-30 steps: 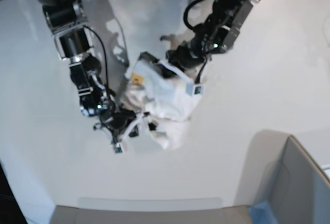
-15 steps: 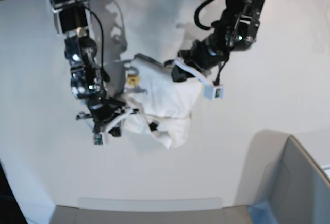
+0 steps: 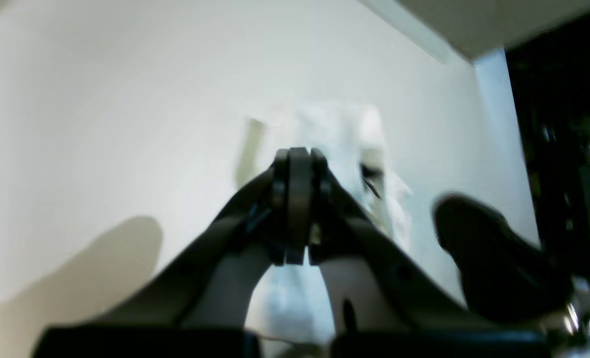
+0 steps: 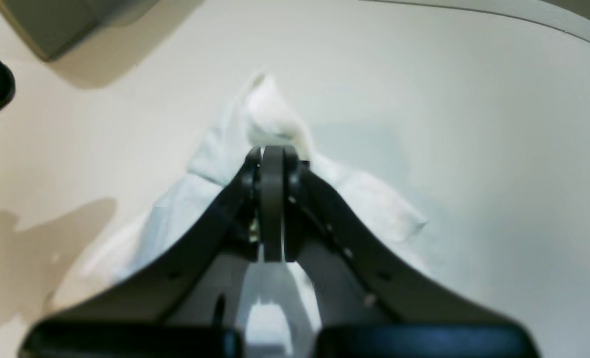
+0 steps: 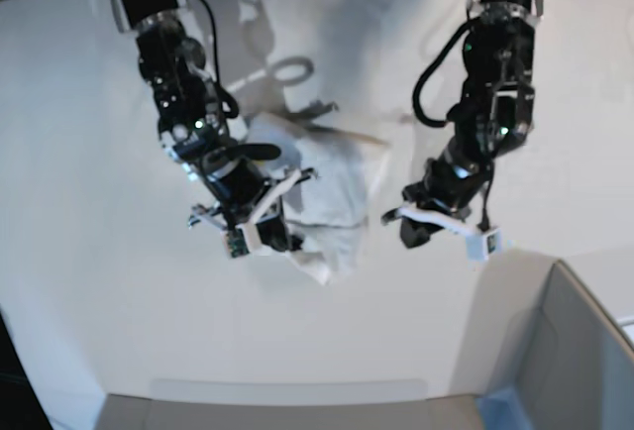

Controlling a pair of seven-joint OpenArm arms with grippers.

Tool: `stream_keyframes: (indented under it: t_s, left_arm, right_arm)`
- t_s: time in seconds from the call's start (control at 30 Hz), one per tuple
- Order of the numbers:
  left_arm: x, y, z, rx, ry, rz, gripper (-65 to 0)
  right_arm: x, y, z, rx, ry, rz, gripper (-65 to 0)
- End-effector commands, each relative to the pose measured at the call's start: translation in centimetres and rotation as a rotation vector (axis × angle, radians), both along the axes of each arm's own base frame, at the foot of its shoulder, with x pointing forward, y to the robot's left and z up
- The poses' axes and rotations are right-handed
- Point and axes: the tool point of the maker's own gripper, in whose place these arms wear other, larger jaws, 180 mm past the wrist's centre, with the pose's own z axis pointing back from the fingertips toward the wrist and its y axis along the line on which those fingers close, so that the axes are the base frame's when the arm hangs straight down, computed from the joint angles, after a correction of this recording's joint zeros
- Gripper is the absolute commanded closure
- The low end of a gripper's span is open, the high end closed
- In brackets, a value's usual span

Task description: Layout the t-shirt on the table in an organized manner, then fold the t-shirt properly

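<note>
The white t-shirt (image 5: pixel 332 187) lies bunched in the middle of the table (image 5: pixel 119 281), and its print is not visible. My right gripper (image 5: pixel 260 232) is at the shirt's near-left edge. In the right wrist view its jaws (image 4: pixel 272 156) are shut, with cloth (image 4: pixel 270 109) bunched around the tips. My left gripper (image 5: pixel 396 220) is at the shirt's right edge, pointing at it. Its jaws (image 3: pixel 299 159) are shut too, and blurred cloth (image 3: pixel 339 134) lies behind and under the tips.
A grey box-like corner piece (image 5: pixel 575 351) stands at the near right, close to the left arm, and shows in the right wrist view (image 4: pixel 66 20). The table's curved far edge (image 4: pixel 523 20) runs behind the shirt. Arm shadows fall on the far tabletop.
The left gripper swung from the shirt's far side out to the right and nearer the front. The right gripper shifted right along the near edge. The shirt lies about as before.
</note>
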Motion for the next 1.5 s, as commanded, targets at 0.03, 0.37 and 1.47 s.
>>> stream_keyframes:
  t_s: [0.03,0.37,1.47]
  left_arm:
    - [0.9,-2.0,0.3,0.02,-0.033,-0.073,0.0]
    - [-0.3,-3.0,-10.2,0.084,0.248,-0.098,0.0]
    - [-10.1,18.9,-2.1,0.135,0.0,0.521,0.0]
  right_arm:
    - [1.1,-0.6,-0.5,-0.01,0.004,-0.018,0.0]
    - [2.4,-4.0,-9.7,-0.085,0.174,-0.099,0.0]
    - [-13.7,-6.5,2.7,0.105,-0.152,-0.124,0.0]
